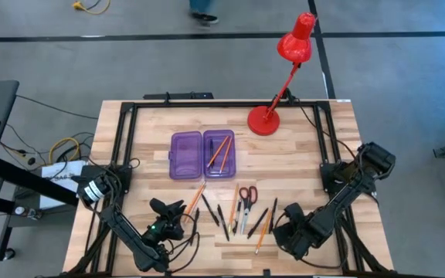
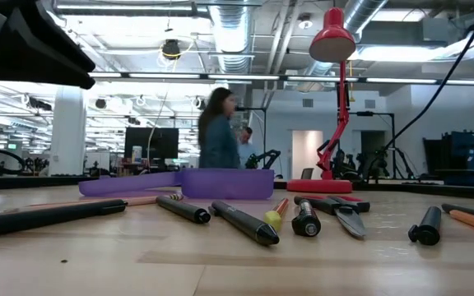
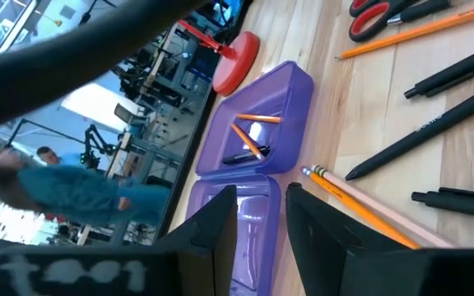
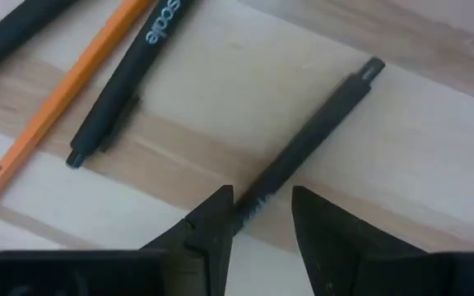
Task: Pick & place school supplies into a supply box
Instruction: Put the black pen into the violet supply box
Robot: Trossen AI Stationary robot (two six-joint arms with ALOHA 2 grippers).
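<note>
From above, the purple case (image 1: 202,154) lies open in the middle of the table (image 1: 315,154), with orange pencils in its right half; a red lamp (image 1: 265,120) stands behind it. In front of the case lie the loose pens (image 1: 216,214), pencils (image 1: 261,229) and the scissors (image 1: 246,194). The left gripper (image 1: 178,208) is at the front left, near the leftmost pens; the right gripper (image 1: 278,225) is at the front right, just beside the rightmost pens.

In the low view the pens and scissors lie in a row on the wood, the case behind them; a blurred person (image 2: 218,131) stands in the room.

In the left wrist view the fingers (image 3: 220,230) stand a little apart with nothing between them; the case is beyond them, and a pencil is close to one finger.

In the right wrist view the fingers (image 4: 212,222) are apart on both sides of a black pen (image 4: 311,136); I cannot tell if they touch it.
</note>
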